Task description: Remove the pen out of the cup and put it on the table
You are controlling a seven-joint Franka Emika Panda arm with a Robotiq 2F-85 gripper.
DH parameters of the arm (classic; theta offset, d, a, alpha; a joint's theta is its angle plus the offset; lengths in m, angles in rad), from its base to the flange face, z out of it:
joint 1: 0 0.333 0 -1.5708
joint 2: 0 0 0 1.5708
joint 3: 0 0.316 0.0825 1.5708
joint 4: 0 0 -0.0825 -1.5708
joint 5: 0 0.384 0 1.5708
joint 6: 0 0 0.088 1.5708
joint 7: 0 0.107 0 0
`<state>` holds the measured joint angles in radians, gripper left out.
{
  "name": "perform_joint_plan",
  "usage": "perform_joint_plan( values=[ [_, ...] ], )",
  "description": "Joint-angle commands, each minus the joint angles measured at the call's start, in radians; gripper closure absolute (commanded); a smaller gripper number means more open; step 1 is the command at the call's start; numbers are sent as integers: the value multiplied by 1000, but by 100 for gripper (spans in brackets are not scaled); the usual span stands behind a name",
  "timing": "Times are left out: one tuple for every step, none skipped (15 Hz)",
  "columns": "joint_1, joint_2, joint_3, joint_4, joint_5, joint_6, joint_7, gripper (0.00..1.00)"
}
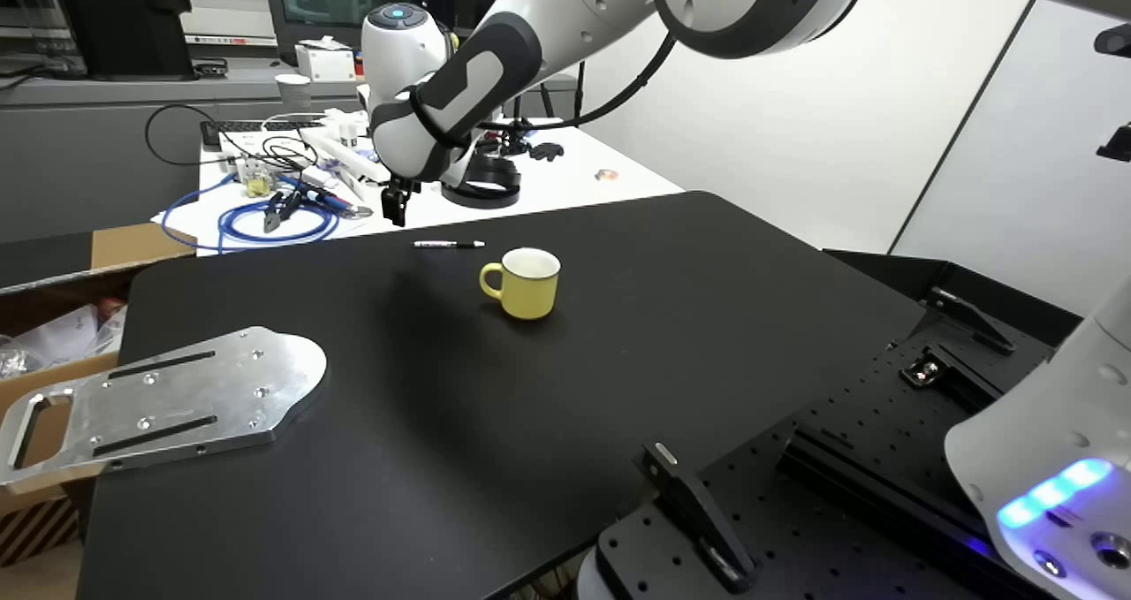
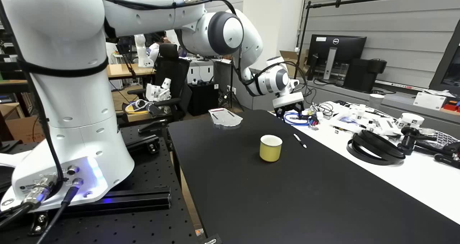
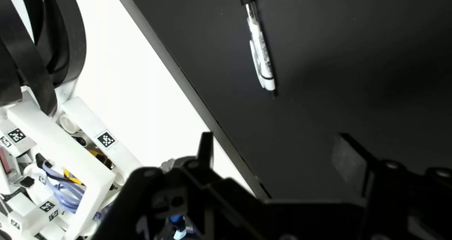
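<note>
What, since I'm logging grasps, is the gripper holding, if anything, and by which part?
Nothing is held: the gripper is open and empty, and the pen lies apart from it on the table.

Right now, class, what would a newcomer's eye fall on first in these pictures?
The yellow mug probably catches the eye first, upright on the black table. A white-and-black pen lies apart from it, near the table's edge. The open gripper spans the wrist view's lower part.

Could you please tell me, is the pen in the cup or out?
Out: in both exterior views, the pen lies on the black table, apart from the yellow cup.
</note>
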<state>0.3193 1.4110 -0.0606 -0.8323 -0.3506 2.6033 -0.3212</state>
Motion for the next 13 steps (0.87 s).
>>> perform_joint_plan(
  values=[
    [-37, -42, 61, -9, 48, -53, -39, 0],
    [-45, -51, 74, -14, 63, -59, -45, 0],
    [-52, -57, 84, -15, 76, -68, -47, 0],
    [-59, -64, 96, -19, 89, -76, -52, 0],
    [-64, -68, 102, -20, 96, -82, -51, 0],
    [-70, -72, 110, -22, 105, -87, -52, 0],
    [-73, -78, 114, -25, 107, -95, -48, 0],
    [-59, -46, 94, 0, 91, -67, -36, 0],
    [-62, -49, 97, -1, 95, -72, -37, 0],
    [-65, -52, 101, -2, 96, -75, -37, 0],
    [-66, -53, 104, -2, 96, -77, -37, 0],
    [-66, -53, 105, -2, 96, -78, -37, 0],
    [-66, -53, 105, -2, 96, -79, -37, 0]
  ],
)
